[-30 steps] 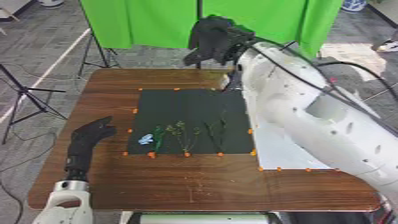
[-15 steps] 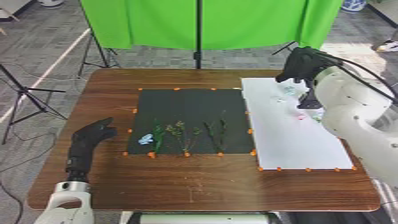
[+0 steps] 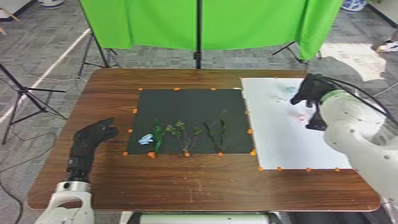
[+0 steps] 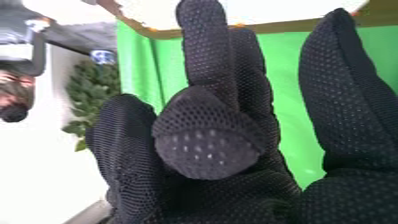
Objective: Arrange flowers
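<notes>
My right hand (image 3: 313, 92) is above the far right part of the white sheet (image 3: 306, 147), with its fingers loosely extended and holding nothing. A pale green flower (image 3: 289, 90) lies on that sheet just left of the hand, and a small pink flower (image 3: 302, 117) lies nearer, beside the thumb. On the black sheet (image 3: 182, 107), a light blue flower (image 3: 146, 139) sits by the near left corner, next to upright-laid green stems (image 3: 159, 136). Dark thin stems (image 3: 215, 135) lie to their right. Over the table's left side, my left hand (image 3: 89, 137) is open. In the right wrist view, my right hand (image 4: 209, 145) has nothing between its fingers.
Orange markers (image 3: 251, 131) line the edges of both sheets on the brown table (image 3: 195, 187). A green curtain (image 3: 249, 25) and thin black stands (image 3: 28, 90) are beyond and beside the table.
My right hand has swung from beyond the black sheet's far edge to the right, over the white sheet, then slightly farther right and nearer. The left hand stays still.
</notes>
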Available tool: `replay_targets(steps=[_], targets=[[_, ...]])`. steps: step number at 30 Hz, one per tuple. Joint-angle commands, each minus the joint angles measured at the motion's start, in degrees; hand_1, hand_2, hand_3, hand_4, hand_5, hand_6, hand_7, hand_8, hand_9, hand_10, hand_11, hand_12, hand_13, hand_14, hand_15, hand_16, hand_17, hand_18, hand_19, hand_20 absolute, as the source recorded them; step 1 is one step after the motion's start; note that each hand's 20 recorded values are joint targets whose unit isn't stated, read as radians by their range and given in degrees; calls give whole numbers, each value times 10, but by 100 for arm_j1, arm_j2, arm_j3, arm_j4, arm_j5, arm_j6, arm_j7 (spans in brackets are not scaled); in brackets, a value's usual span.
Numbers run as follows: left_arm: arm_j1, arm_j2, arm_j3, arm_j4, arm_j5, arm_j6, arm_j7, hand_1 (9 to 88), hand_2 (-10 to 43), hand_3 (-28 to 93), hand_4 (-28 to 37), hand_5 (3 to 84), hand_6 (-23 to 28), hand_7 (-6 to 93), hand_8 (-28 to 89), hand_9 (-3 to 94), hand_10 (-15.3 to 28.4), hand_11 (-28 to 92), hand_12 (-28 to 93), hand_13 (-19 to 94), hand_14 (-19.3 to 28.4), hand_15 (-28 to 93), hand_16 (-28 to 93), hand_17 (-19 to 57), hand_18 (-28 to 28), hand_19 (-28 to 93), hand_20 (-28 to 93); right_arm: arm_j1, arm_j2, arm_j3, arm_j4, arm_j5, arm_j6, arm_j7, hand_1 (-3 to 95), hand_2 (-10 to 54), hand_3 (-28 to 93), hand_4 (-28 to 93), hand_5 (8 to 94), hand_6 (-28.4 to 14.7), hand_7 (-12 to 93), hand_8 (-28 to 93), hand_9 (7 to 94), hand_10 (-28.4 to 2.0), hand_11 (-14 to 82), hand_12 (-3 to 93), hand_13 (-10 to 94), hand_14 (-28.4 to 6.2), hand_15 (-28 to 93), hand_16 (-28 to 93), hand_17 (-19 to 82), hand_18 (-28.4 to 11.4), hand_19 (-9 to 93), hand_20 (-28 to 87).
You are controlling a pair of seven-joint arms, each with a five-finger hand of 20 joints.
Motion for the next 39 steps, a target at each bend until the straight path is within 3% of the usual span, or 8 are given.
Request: replay_targets(steps=[1,5,12,20,25,28,31,39], targets=[[-24,-35,145,201,5,393,808,343,-35,613,-144,530,63,136,-56,538,152,244,131,440,196,264,-32,142,185,349,237,-382,-91,186,205,124,15,196,383,-95,622,-158,632,24,156,-90,842,-123,169,218,937,-9,604,323,646,-162,932,633],[-49,-25,211,229,-20,664,1019,379,-73,601,-118,522,55,155,-63,515,142,241,129,416,176,240,-24,152,175,336,240,-423,-187,198,320,163,38,158,385,-95,623,-157,628,23,157,-90,840,-123,168,217,937,-9,603,323,646,-162,932,633],[-35,-94,170,221,89,334,850,381,-81,598,-108,519,48,169,-70,516,139,244,129,420,179,242,-15,149,165,303,245,-527,-339,232,429,225,154,118,386,-95,629,-155,610,20,156,-90,834,-122,168,216,937,-8,602,324,647,-159,932,631],[-69,-135,150,243,102,190,764,369,-65,599,-118,525,50,168,-71,527,142,244,128,430,186,252,-17,147,167,294,251,-912,-418,331,518,-9,417,142,422,-95,636,-162,589,28,165,-91,825,-126,165,213,937,-6,602,324,646,-155,932,626],[-59,-147,137,232,85,208,740,365,-64,602,-119,527,51,166,-70,528,142,245,129,432,187,256,-19,146,166,292,252,-1145,-407,257,569,-283,1097,144,522,-95,596,-187,622,23,184,-95,839,-109,121,282,937,-2,608,316,651,-150,932,618],[-43,-159,122,224,94,209,737,364,-63,602,-119,527,51,164,-70,528,142,244,130,432,188,257,-20,146,167,293,253,-1245,-365,165,539,-212,1712,132,624,-95,514,-159,699,-3,217,68,883,-88,58,349,937,2,622,302,658,-144,932,613],[-40,-158,117,222,71,235,734,364,-62,603,-121,527,51,163,-69,529,142,244,129,434,189,257,-21,146,168,293,253,-1258,-335,88,455,-236,2076,145,659,-95,514,-156,754,-3,237,95,909,-81,62,370,937,5,634,301,661,-142,932,619],[83,-134,33,166,-47,301,737,360,-58,602,-121,529,52,163,-69,533,143,245,130,437,191,261,-22,146,168,294,253,-390,-445,32,-688,-500,2541,-143,676,-95,525,-159,785,-3,251,83,926,-86,71,390,937,7,647,304,664,-141,932,632]])
